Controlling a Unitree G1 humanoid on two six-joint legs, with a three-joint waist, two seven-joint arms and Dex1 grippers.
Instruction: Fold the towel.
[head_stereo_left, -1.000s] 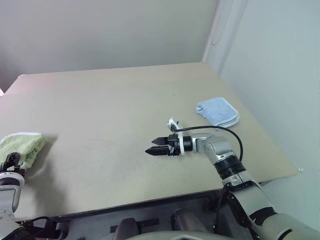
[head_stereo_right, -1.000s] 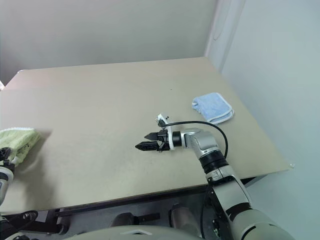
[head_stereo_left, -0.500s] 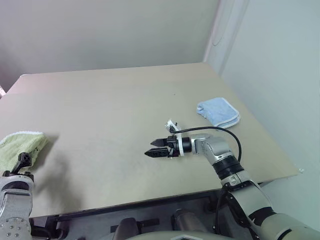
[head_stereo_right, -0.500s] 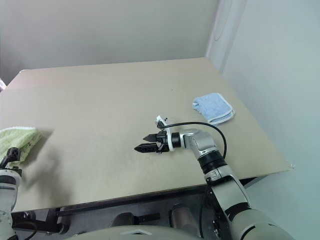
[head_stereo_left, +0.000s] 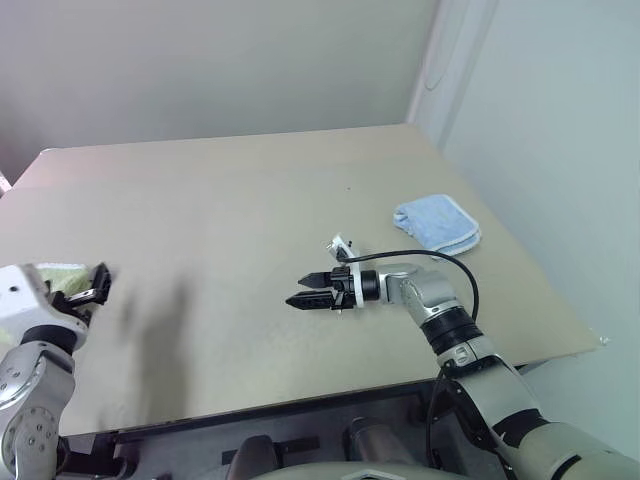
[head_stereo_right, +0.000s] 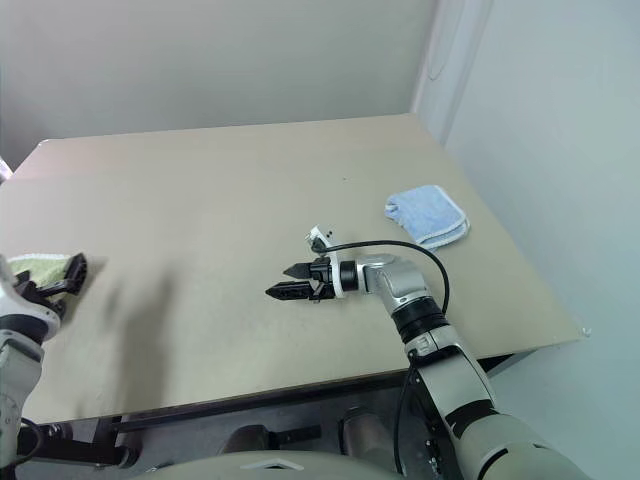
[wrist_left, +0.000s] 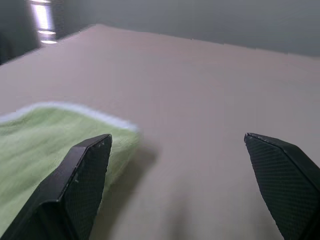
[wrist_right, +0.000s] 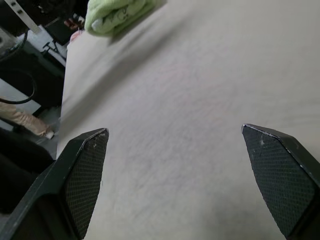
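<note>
The light green towel (head_stereo_left: 58, 272) lies bunched at the far left of the table (head_stereo_left: 250, 190), near the front edge. It also appears in the left wrist view as the towel (wrist_left: 45, 145) with its white trimmed edge. My left gripper (head_stereo_left: 92, 284) hovers open just over the towel's right end, and the wrist hides much of the cloth. Nothing sits between its fingers (wrist_left: 85, 170). My right gripper (head_stereo_left: 297, 293) hangs open and empty over the middle of the table, pointing left toward the distant towel (wrist_right: 117, 12).
A smaller light blue towel (head_stereo_left: 437, 225) lies folded near the table's right edge. A pale wall runs close along that right side. The front edge of the table is just below both arms.
My left arm has lifted and swung right, and its wrist has rolled, so the gripper now hovers over the towel's right end. The towel and the right arm have stayed put.
</note>
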